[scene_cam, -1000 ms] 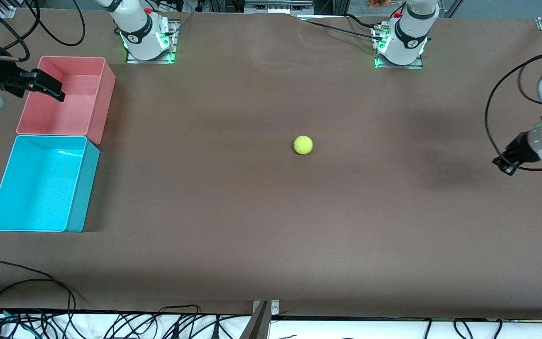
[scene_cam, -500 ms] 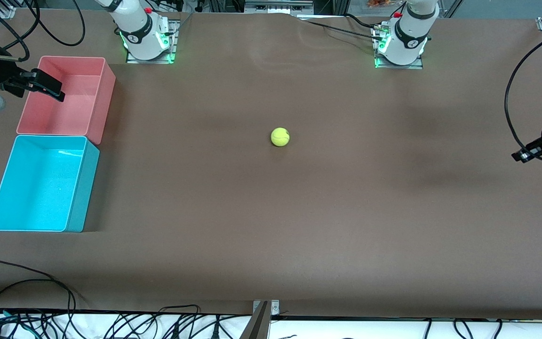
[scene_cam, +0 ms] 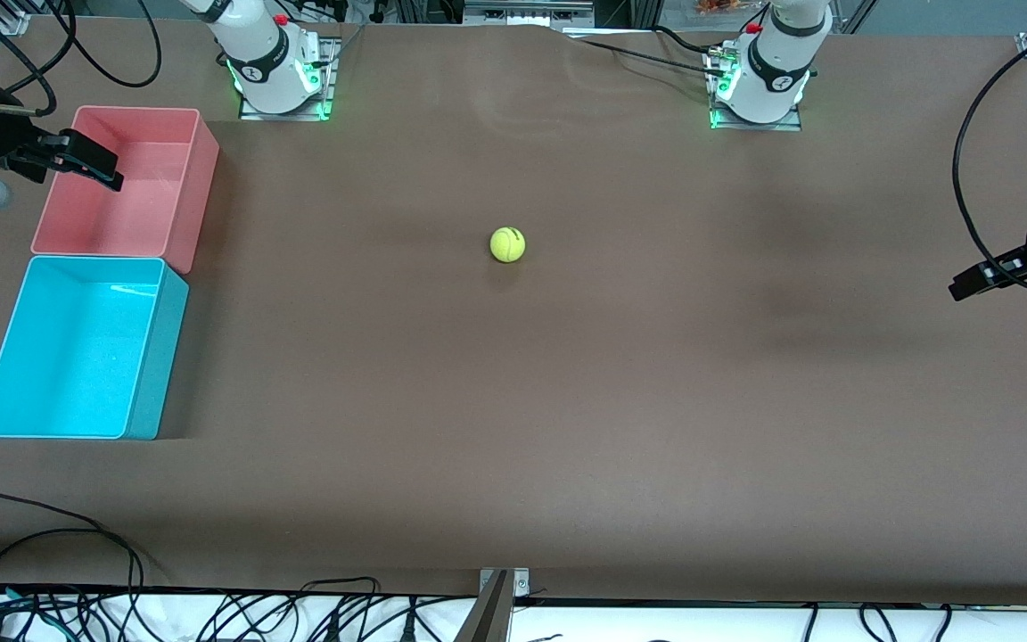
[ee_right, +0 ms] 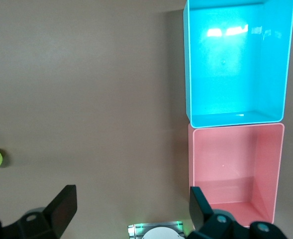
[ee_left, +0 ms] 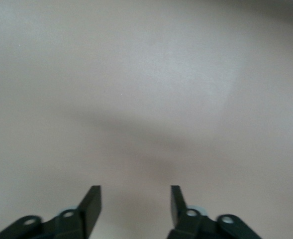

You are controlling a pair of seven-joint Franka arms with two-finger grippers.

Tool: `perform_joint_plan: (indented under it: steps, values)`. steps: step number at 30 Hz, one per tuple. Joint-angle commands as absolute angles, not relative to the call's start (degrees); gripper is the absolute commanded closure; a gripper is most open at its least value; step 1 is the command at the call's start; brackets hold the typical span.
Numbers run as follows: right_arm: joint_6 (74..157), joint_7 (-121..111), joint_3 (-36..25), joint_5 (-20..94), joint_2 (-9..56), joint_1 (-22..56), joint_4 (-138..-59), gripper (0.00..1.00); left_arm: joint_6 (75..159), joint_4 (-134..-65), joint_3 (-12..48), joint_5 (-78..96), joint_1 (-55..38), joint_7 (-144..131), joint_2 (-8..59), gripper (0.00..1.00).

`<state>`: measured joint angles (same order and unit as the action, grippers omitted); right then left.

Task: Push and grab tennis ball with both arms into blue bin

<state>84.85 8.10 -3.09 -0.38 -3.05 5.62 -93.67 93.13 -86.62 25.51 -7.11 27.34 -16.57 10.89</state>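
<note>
Left gripper (ee_left: pixel 135 209): two black fingers (ee_left: pixel 90 206) stand apart with bare table between them, grasping nothing; in the front view it hangs at the right edge of the frame, over the table at the left arm's end.
Right gripper (ee_right: pixel 131 209): fingers (ee_right: pixel 64 204) spread wide and released, nothing between them; in the front view it sits at the upper left of the frame, over the rim of the pink bin (scene_cam: pixel 126 183).
Tennis ball (scene_cam: pixel 507 244): one, lying free on the brown table (scene_cam: pixel 567 401) near the centre of the front view, slightly above the middle; well apart from both grippers and both bins; it also shows at the left edge of the right wrist view.
Blue bin (scene_cam: pixel 81 348): one, at the lower left of the front view, touching the pink bin and nearer the camera than it; nothing in it.
Bins counted: two, one blue and one pink.
Arms: two, with green-lit bases (scene_cam: pixel 282 76) along the top of the frame.
In the way: nothing lies between ball and blue bin.
Surroundings: black cables (scene_cam: pixel 210 611) along the bottom edge.
</note>
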Motion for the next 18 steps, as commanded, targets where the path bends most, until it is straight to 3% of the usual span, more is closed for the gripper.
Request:
perform_joint_plan:
  steps: [1,8,18]
  values:
    - [83.50,8.09,-2.99,-0.53,-3.34,5.80,-92.72,0.00,90.79,-82.88,25.66,-5.54,27.16,-12.40,11.43,0.00]
    - [80.77,8.44,-1.24,0.70,-3.08,5.80,-93.25,0.00,90.79,-79.80,25.49,-2.72,27.51,3.68,12.04,0.00]
    - [81.65,7.73,4.30,5.18,1.05,5.98,-94.22,0.00,90.88,-79.89,25.75,-2.99,27.16,2.82,11.78,0.00]
